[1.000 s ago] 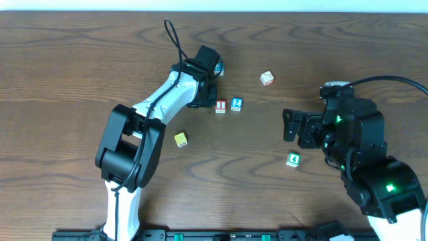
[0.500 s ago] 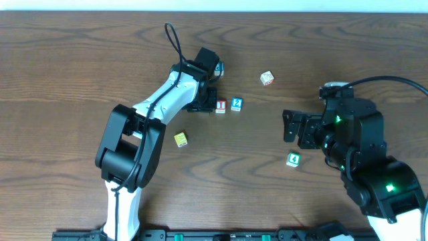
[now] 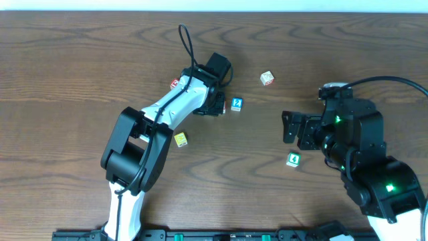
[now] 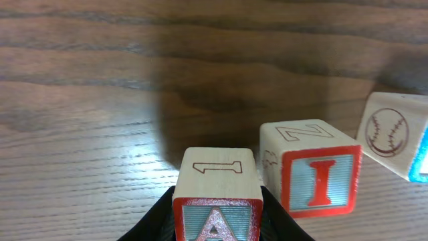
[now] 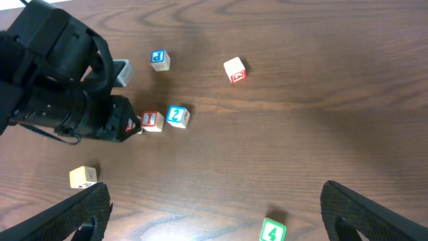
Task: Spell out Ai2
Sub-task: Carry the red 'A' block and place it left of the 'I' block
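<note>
The A cube [image 4: 217,201] — small, hard wood, likely light and smooth-faced, best pinched on opposite flat sides — sits clamped in the left gripper [image 3: 215,107] just beside the I cube [image 4: 311,177], with the 2 cube [image 3: 236,104] past it, while the right gripper [image 3: 293,127] gapes wide, empty.

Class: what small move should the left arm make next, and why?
Probably ease the A against the I, then release: the left gripper holds it just beside the I, slightly apart, and the 2 already sits on the I's other side.
</note>
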Controlling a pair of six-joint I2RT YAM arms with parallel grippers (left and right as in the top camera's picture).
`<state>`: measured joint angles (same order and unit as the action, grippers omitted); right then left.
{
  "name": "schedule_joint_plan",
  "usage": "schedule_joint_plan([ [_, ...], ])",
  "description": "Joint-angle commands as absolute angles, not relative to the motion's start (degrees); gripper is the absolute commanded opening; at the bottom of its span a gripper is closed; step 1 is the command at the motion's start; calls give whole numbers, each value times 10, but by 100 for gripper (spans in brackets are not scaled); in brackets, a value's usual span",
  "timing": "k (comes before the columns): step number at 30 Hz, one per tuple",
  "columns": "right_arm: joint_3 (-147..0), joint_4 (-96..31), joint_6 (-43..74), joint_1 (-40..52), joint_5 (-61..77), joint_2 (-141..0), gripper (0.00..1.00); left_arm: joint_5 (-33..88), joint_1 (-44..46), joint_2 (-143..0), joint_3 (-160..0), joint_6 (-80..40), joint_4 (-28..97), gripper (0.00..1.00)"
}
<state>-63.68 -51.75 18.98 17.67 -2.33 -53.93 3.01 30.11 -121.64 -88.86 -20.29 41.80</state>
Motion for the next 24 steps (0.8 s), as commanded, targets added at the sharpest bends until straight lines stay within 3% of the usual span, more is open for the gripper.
schedule_joint_plan([
  [1, -651, -521, 182, 168, -14, -536, 99, 3, 296, -1222, -893, -193, 421, 22],
  [6, -651, -522, 182, 168, -14, -536, 99, -11, 296, -1223, -893, -193, 417, 24],
  [9, -651, -522, 182, 168, -14, -536, 99, -9, 296, -1223, -893, -193, 417, 29],
  [24, -651, -521, 182, 168, -15, -536, 99, 12, 296, -1223, -893, -223, 418, 30],
])
